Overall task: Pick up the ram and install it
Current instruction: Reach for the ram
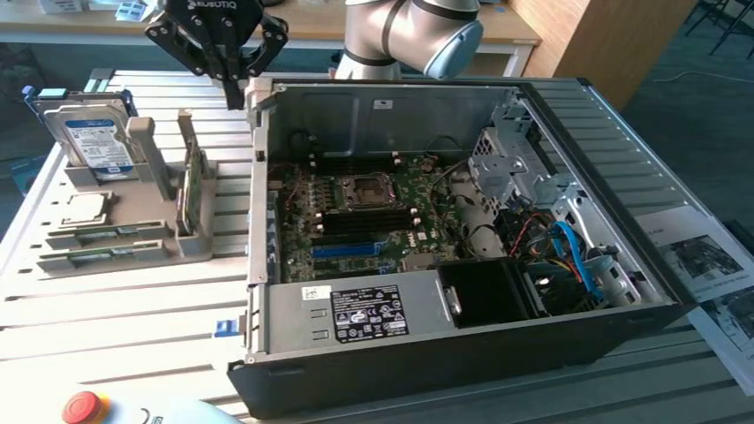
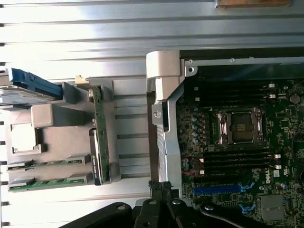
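The claw (image 1: 238, 93) hangs shut and empty above a rear corner of the computer case (image 1: 471, 353). The ram (image 1: 104, 234) lies in the grey holder (image 1: 194, 246) beside the case, well apart from the claw.

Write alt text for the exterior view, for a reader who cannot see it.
A robot arm's shut gripper hovers empty near a corner of an open computer case with its motherboard exposed. On the exterior view's left, a grey holder holds ram sticks, a green card and a hard drive.
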Controlling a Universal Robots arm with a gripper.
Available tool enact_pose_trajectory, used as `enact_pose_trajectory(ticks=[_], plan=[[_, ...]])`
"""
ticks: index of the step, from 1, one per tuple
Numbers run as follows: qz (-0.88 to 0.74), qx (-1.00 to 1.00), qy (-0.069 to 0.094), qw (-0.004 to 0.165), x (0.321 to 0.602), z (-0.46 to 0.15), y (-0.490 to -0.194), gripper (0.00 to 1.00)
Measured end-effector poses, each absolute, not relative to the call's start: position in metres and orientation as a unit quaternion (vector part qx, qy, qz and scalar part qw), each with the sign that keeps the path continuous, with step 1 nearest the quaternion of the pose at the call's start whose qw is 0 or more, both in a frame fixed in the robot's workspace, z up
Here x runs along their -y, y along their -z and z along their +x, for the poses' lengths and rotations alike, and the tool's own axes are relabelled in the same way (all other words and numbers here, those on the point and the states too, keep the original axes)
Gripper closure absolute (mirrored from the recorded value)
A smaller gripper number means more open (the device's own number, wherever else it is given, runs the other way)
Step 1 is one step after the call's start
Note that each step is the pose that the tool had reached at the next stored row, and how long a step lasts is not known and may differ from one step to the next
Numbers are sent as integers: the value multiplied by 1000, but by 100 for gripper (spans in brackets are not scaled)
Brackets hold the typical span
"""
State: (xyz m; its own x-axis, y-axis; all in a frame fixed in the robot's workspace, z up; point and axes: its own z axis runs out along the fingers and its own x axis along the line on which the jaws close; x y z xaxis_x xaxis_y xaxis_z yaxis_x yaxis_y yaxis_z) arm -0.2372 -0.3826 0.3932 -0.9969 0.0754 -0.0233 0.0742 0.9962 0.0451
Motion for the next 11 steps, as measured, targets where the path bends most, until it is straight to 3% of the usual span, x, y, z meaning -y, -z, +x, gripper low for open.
enact_pose_trajectory(ticks=[11], plan=[[37, -999, -22, 13, 379, -262, -393, 90]])
